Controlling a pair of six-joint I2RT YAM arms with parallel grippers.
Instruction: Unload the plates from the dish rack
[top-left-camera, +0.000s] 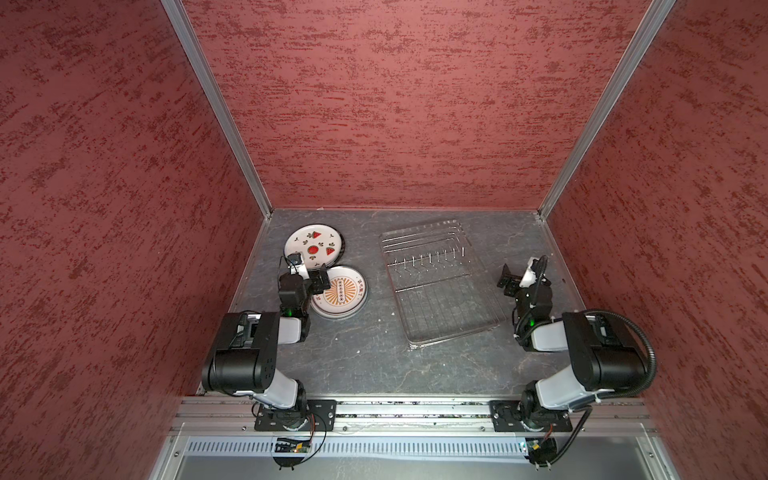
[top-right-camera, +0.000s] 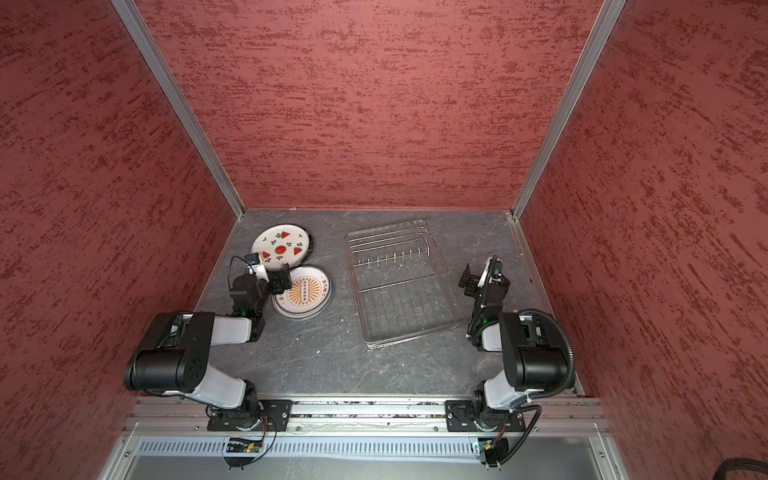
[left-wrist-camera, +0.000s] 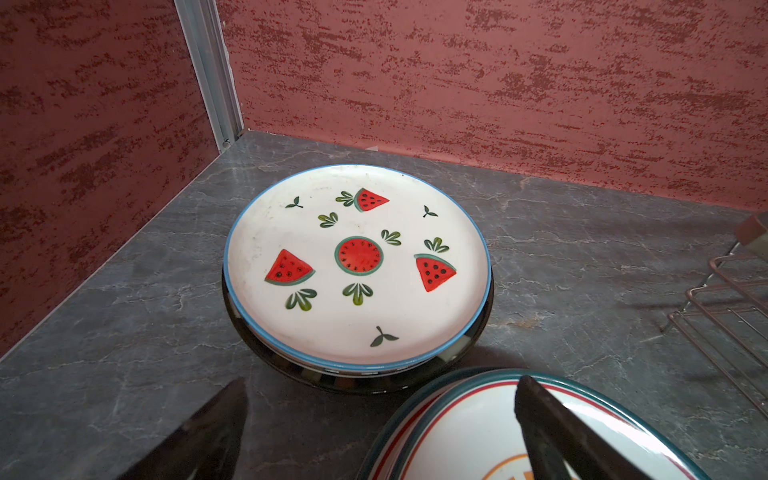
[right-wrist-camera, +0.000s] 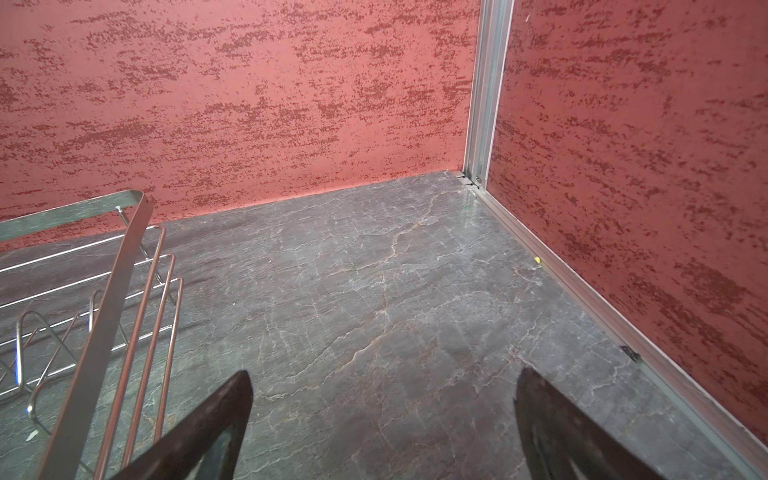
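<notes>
**Two plate stacks left of the dish rack; both grippers spread and holding nothing.**
The rectangular silver wire dish rack (top-left-camera: 432, 266) (top-right-camera: 397, 266) lies slightly skewed on the grey marbled tabletop (top-left-camera: 374, 353), its far edge near the red textured back wall (top-left-camera: 415, 104). Well left of the rack, the round white watermelon-slice plate (top-left-camera: 313, 247) (left-wrist-camera: 357, 266) tops a stack resting on a dark glossy plate (left-wrist-camera: 361, 384). The white orange-sunburst plate (top-left-camera: 343, 293) (left-wrist-camera: 478, 428) tops a second stack just beside it, on the near side. The left gripper (top-left-camera: 311, 276) (left-wrist-camera: 382, 392) is wide open at that stack's left rim, with one finger over the sunburst plate. The right gripper (top-left-camera: 507, 278) (right-wrist-camera: 384, 380) is wide open over the bare strip between the rack's right edge and the side wall. Bare tabletop separates rack and stacks, and more lies on the rack's near side.
</notes>
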